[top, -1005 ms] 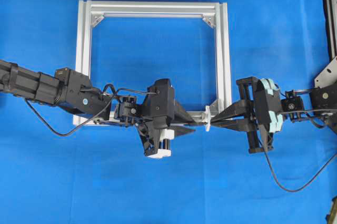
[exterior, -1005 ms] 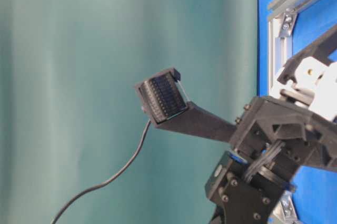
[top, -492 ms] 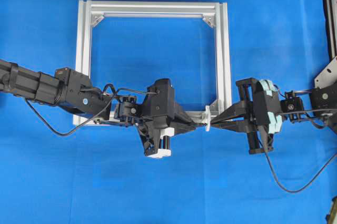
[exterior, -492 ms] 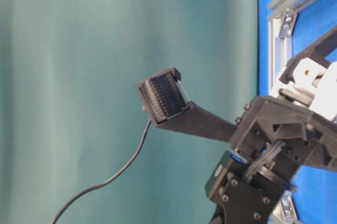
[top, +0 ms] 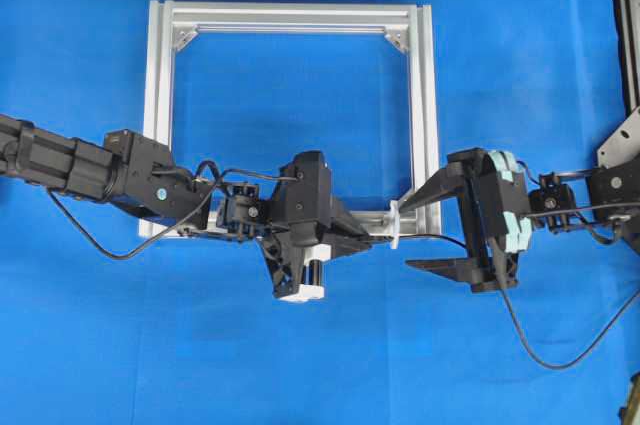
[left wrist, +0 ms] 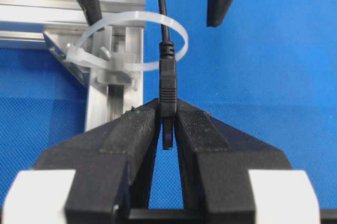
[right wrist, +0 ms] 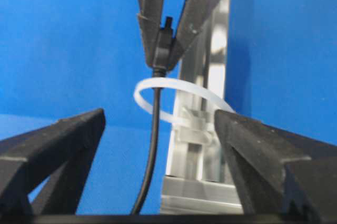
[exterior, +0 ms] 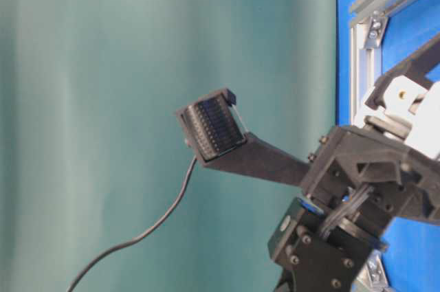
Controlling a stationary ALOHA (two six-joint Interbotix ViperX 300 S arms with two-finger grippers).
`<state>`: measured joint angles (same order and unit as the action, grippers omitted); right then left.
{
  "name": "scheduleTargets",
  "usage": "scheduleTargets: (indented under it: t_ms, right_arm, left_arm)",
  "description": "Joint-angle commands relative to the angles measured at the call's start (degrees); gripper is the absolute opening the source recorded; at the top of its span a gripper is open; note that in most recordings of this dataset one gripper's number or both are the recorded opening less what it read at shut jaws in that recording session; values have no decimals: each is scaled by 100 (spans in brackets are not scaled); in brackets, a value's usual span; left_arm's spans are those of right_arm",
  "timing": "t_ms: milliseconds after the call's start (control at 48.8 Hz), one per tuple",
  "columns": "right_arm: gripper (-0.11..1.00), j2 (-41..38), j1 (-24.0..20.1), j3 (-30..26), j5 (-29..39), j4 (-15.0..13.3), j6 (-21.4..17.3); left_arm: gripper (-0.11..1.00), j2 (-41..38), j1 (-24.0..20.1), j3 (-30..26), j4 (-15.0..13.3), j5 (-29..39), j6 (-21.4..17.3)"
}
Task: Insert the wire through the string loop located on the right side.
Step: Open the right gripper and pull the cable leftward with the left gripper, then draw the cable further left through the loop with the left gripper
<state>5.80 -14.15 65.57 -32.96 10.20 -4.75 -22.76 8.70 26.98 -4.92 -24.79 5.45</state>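
Right gripper [top: 420, 229] now spread wide, holding nothing, where half a second ago its fingers were pinched together just right of the string loop [top: 396, 225]; one finger now angled up toward the lower right corner of the aluminium frame [top: 428, 105], the other lying lower on the blue surface [top: 300, 365]. Left gripper [left wrist: 167, 124] closed tight on the plug of the wire [left wrist: 167, 89], unmoved; in the left wrist view, cable running from the plug up through the white loop and away between the open fingers at the top of frame; in the right wrist view, same cable dropping through the loop toward lower centre. Seemingly a handover just finished: wire threaded, plug caught on the far side, release completing the insertion; perhaps only drawing slack through left.
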Motion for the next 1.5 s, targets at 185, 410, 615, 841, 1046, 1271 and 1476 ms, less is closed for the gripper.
scheduleTargets:
  t_ms: [185, 410, 615, 841, 1046, 1271, 1476]
  right_arm:
    - [93, 44, 9, -79, 53, 70, 0]
    - [93, 44, 9, -79, 70, 70, 9]
    - [93, 53, 9, -70, 79, 70, 26]
    - [93, 53, 9, -97, 79, 70, 18]
    - [93, 53, 9, -141, 79, 70, 9]
    - [93, 44, 9, -167, 79, 79, 9]
    - [93, 44, 9, -167, 79, 70, 0]
  left_arm:
    - [8, 141, 18, -53, 9, -18, 0]
    - [8, 589, 35, 580, 9, -35, 0]
    - [8, 1397, 88, 1600, 9, -185, 9]
    - [8, 1969, 105, 2584, 9, -299, 18]
    - [8, 2338, 114, 3296, 9, -422, 26]
    - [8, 2936, 114, 4061, 0, -492, 176]
    - [8, 3744, 229, 4746, 0, -519, 475]
